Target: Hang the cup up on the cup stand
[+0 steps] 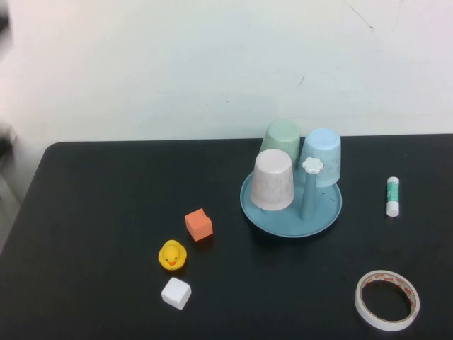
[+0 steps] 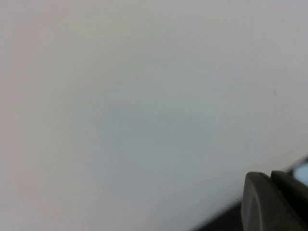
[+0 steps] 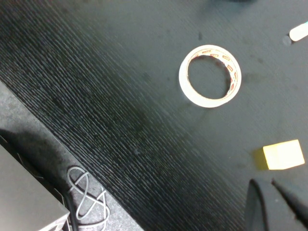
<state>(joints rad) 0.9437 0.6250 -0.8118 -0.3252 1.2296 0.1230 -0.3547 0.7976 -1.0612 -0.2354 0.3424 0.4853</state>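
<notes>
High view is showing no more of the arms than a blurred bit of the left one at its left edge, so both grippers are sitting out of sight there; the left gripper [image 2: 274,202] is appearing only as a dark blurred corner in the left wrist view, facing a blank pale wall, its fingers pressed together with nothing between them; the right gripper [image 3: 276,204] is likewise showing only dark fingertips at the edge of the right wrist view, closed on nothing, hanging above the black table [image 1: 106,212] near the tape roll [image 3: 210,76] and a small yellow block [image 3: 284,155]. The pink cup [image 1: 273,180] is sitting upside down on the cup stand [image 1: 322,216], mouth downward and long axis upright, at the stand's near-left part; whatever is holding it up is hidden inside it. The pale green cup [image 1: 282,136] and light blue cup [image 1: 322,152] are standing inverted behind it, partly covered; one white-capped peg [image 1: 311,185] is standing bare.
</notes>
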